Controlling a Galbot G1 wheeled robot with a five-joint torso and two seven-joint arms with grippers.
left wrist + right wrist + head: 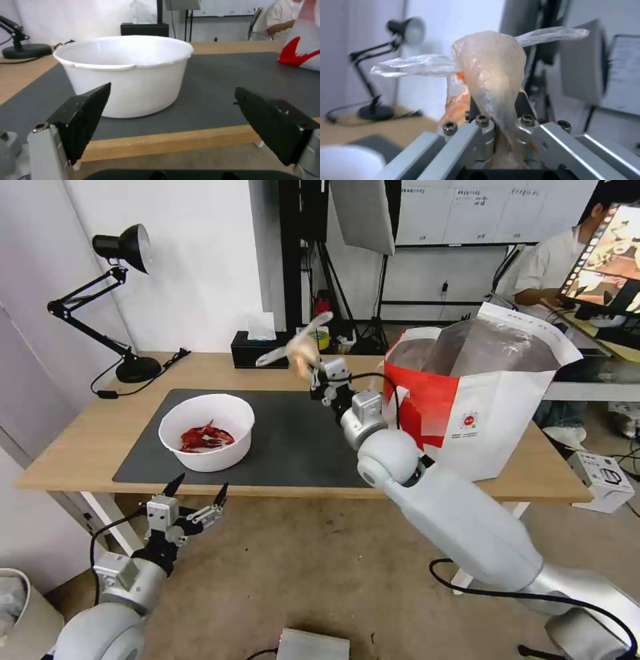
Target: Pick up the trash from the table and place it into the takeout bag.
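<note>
Pinched tight in my right jaws (313,375) is the clear bag (298,351), lifted off the desk (80,447) and hanging in the air just beside the takeout bag (487,400), off its nine o'clock side. In my right wrist view the film of the clear bag (490,75) bulges out past the jaws, its knotted ends flaring to both sides, with a pale beige and orange lump inside; the two black fingers (523,102) press it from either side.

My left jaws (198,495) are spread wide and hold nothing. They hang a little above and in front of the desk's near edge, at about six o'clock from the white bowl (207,431). From my left wrist the bowl (126,75) stands straight ahead between the two black fingers (86,117), apart from them, on the dark grey mat (233,82).

That bowl holds red crayfish shells (205,437) and sits on the mat's nine o'clock end. The takeout bag stands open at the desk's three o'clock end, showing its silver lining, a red panel and a small round red logo (469,420) with a line of print beneath it too small to read. A black tissue box (257,348) stands at the twelve o'clock edge, and a black lamp (120,300) at ten o'clock.
</note>
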